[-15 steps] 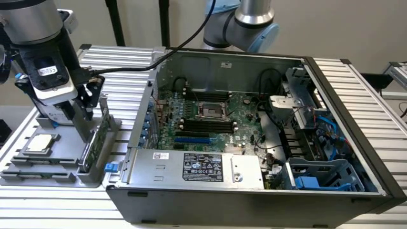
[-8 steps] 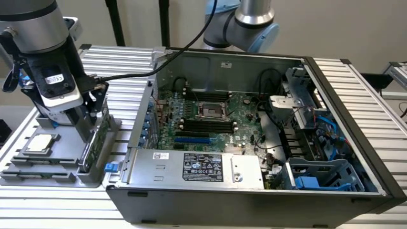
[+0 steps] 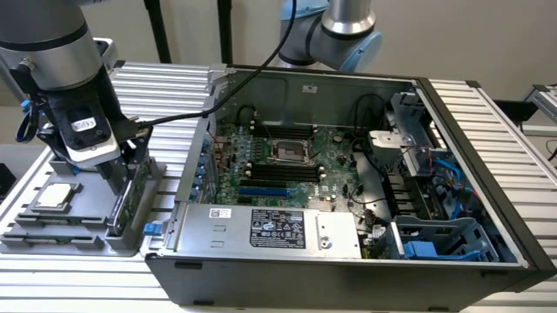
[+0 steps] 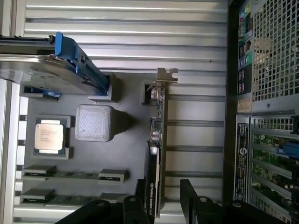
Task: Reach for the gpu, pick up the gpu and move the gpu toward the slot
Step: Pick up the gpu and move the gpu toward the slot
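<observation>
The gpu [image 4: 156,154] stands on its edge in a grey parts tray [image 4: 126,140]; I see it edge-on as a thin green card, with its silver bracket [image 4: 166,77] at the far end. My gripper [image 4: 163,205] is open and straddles the card's near end. One finger [image 4: 135,207] is close against the card and the other finger [image 4: 192,203] stands apart from it. In the exterior view the gripper [image 3: 119,179] hangs low over the gpu [image 3: 132,195] at the exterior view's left. A blue slot [image 3: 263,192] lies on the motherboard inside the open computer case [image 3: 348,267].
The tray also holds a silver chip [image 4: 49,135], a hard drive with blue rails [image 4: 51,60], a grey square block [image 4: 93,122] and memory sticks [image 4: 70,175]. The case wall [image 4: 231,116] rises close beside the tray. Cables and drive cages [image 3: 435,195] crowd the case's far side.
</observation>
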`<state>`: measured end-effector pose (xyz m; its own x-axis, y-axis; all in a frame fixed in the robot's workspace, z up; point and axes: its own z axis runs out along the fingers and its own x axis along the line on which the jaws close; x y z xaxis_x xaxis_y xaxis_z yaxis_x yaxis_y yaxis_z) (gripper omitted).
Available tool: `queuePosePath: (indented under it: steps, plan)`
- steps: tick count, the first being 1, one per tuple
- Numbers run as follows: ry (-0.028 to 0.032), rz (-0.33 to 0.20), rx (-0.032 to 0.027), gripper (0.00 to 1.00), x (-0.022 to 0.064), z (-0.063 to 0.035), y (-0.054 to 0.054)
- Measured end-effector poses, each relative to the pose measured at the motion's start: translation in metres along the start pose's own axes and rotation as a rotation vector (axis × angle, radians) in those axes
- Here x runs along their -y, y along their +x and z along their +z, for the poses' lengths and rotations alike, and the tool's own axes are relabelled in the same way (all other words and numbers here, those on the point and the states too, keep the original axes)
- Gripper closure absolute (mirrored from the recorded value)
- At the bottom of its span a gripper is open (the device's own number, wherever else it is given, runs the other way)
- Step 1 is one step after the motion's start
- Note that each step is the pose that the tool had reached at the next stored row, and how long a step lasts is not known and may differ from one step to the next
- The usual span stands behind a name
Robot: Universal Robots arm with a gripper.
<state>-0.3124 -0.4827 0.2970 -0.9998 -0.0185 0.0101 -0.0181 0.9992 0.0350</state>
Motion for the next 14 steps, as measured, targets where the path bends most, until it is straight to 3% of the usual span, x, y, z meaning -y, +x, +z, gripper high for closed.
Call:
queuePosePath:
  steps: [9, 14]
  plan:
    - [-0.0037, 0.001, -0.0215, 0.58, 0.0005, 0.0095, -0.001]
    - [-0.0044, 0.001, -0.0296, 0.58, 0.0008, 0.0168, -0.004]
